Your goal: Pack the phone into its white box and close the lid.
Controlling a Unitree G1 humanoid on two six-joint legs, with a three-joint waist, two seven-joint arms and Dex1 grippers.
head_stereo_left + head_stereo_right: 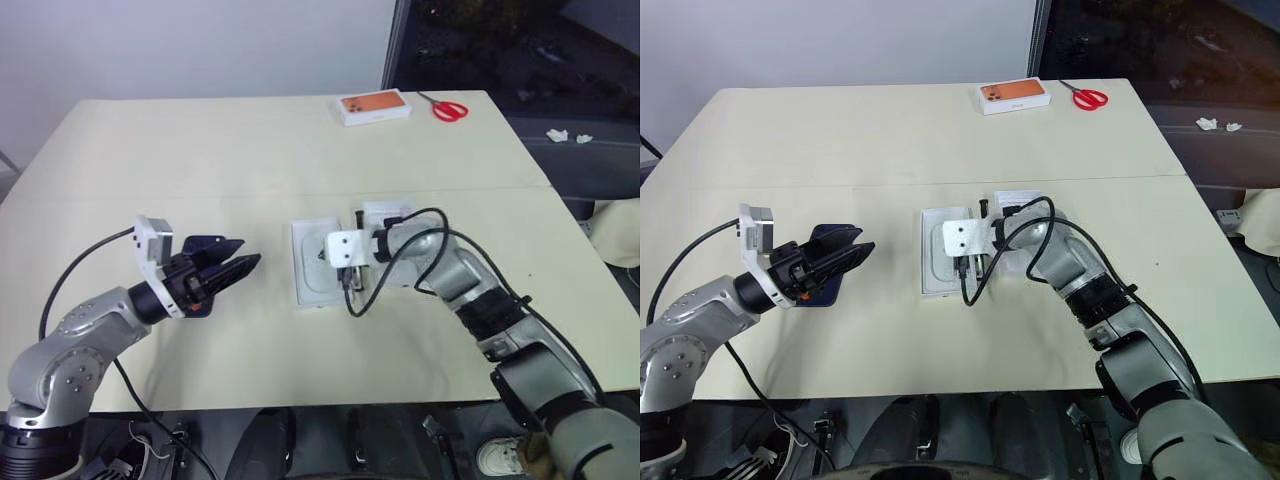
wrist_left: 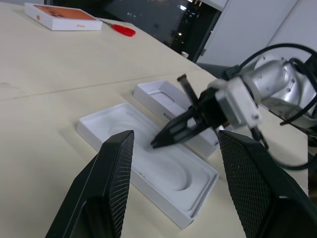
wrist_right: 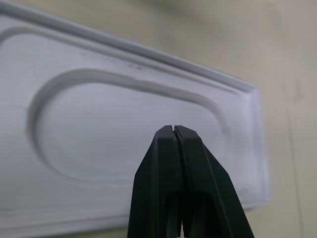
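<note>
The white box (image 1: 308, 262) lies open on the table's middle, a shallow tray with an oval recess (image 3: 124, 129). My right gripper (image 3: 173, 128) is shut, with its tips just over that recess and nothing between them. The lid (image 2: 159, 95) rests inside-up a little to the right of the box, half hidden by my right wrist. Left of the box, my left gripper (image 2: 171, 148) hovers open, pointing toward the box, with nothing between its fingertips. The dark navy phone (image 1: 830, 238) lies under and behind that gripper, mostly covered; I cannot tell whether they touch.
A white box with an orange picture (image 1: 373, 106) and red-handled scissors (image 1: 450, 108) sit at the table's far right edge. Black cables loop from both wrists. A seam (image 1: 200, 193) crosses the tabletop beyond the grippers.
</note>
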